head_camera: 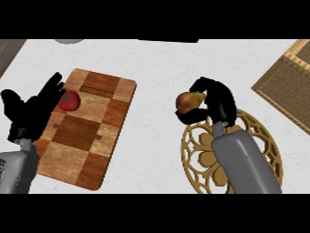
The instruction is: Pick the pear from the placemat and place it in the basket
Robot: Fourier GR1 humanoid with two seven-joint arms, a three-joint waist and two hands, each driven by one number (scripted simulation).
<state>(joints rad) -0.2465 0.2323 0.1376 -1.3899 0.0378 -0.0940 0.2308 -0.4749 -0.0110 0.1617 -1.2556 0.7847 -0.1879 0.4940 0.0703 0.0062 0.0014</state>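
**Pear held above the placemat's edge**

The right hand [214, 101] curls round the brownish-yellow pear [190, 100], over the round gold openwork placemat [264, 136]. The woven tan basket [298, 86] sits well apart on the white marbled worktop [161, 68]. The left hand [30, 113] rests open beside a red tomato [68, 101] on a checkered wooden board [90, 132].

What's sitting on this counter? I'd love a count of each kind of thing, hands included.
Fruit: 2, a brownish pear in the right hand and a red fruit
Wooden cutting board: 1
Gold openwork placemat: 1
Wicker basket: 1
Robot hands: 2, counting the open left hand
Total: 7
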